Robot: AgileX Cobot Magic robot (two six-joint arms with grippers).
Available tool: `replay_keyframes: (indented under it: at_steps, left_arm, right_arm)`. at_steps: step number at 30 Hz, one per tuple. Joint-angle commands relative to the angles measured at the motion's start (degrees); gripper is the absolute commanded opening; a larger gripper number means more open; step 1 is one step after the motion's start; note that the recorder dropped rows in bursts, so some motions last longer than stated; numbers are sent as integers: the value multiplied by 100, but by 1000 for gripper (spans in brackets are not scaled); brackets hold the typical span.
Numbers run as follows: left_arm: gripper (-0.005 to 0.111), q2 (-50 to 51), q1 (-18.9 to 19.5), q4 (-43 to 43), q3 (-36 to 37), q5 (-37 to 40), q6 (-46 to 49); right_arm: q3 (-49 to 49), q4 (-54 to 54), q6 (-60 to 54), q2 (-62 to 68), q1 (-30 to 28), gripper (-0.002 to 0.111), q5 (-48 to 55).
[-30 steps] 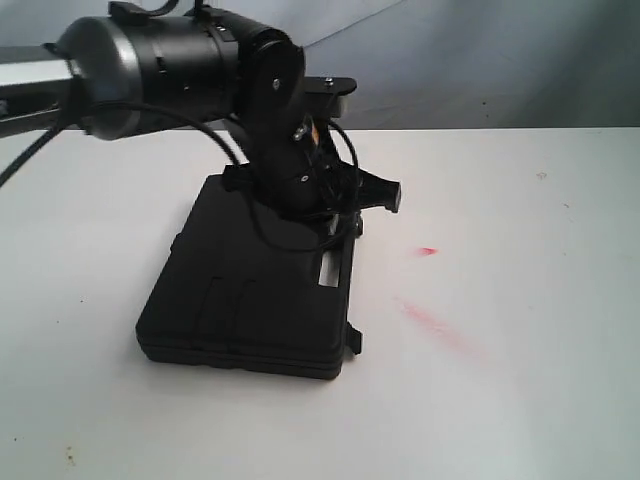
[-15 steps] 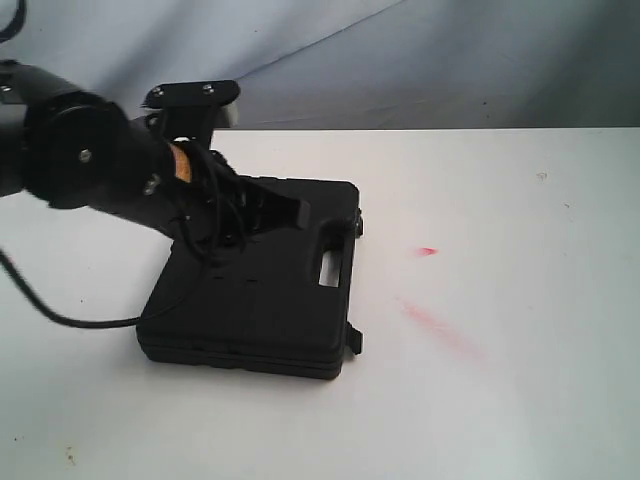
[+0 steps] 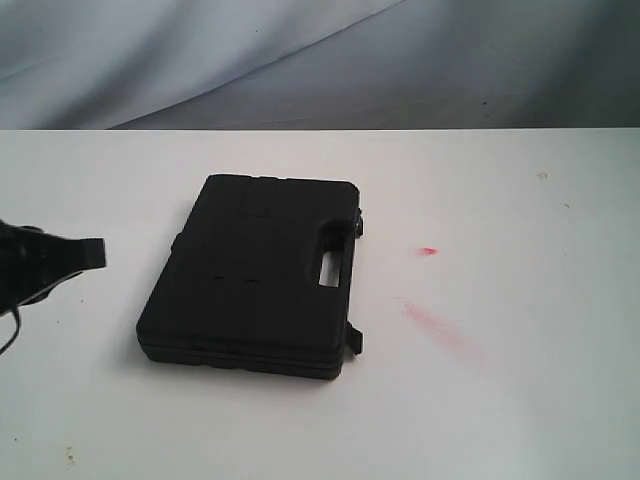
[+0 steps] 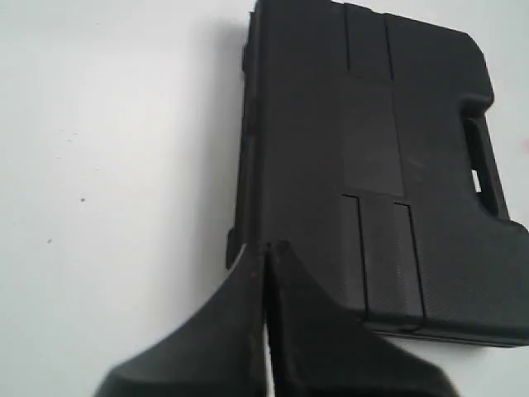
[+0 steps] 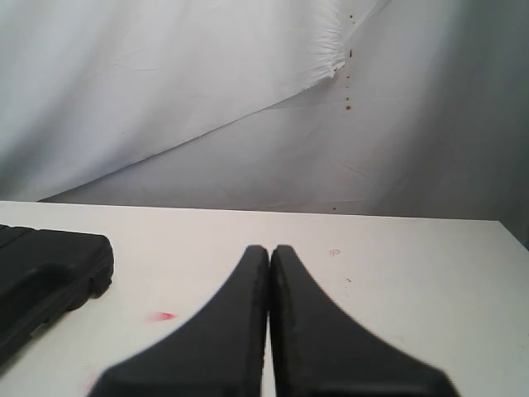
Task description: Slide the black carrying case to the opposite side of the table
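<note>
On the left half of the plain white desk [image 3: 520, 410], the flat black plastic carrying case [image 3: 255, 275] lies on its broad face, well short of the faint red smear [image 3: 440, 325] and the small red spot [image 3: 428, 251] to its right.

The left hand [image 4: 269, 248] has its two fingers pressed together with nothing between them. In the exterior view it sits at the left edge, apart from the case and level with the case's long plain side. That placement reads as sensible for pushing: closed fingers make one blunt nose, and a shove on that side would send the case rightwards over open desk. How high the hand hangs above the desk I cannot tell. The right hand [image 5: 269, 251] is likewise pressed together and empty, and it is held clear, so the path on its side is probably open.

The case is matt and finely textured, with rounded corners, a moulded handle slot [image 3: 330, 268] along its right side, a protruding latch [image 3: 353, 340] near the front corner and shallow rectangular panels in the lid. It looks closed.
</note>
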Motion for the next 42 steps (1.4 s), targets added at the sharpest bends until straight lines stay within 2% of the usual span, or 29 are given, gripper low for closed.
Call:
replay_keyframes:
  at_steps: [1,5,10,17,26,32,42]
  left_arm:
    - [0,-735,475,0,501,-149,6]
    - [0,-1462,913,0,904,-135,6]
    - [0,-1999,1146,52,1103,-151,155]
    - [0,-2699,1160,103,1306,-285,908]
    - [0,-3731,1160,267,1670,-444,1034]
    - [0,-4581,1160,486,2126,-754,1034]
    - [0,-5935,1160,567,2786,-778,1047]
  right_arm:
    - [15,-7,7,-37,-43,0,-23]
    - [15,-7,7,-37,-43,0,-23]
    - [15,-7,7,-37,-43,0,-23]
    - [15,-7,7,-37,-43,0,-23]
    - [15,-7,7,-37,-43,0,-23]
    - [15,-7,7,-37,-43,0,-23]
    - [15,-7,7,-37,-43,0,-23]
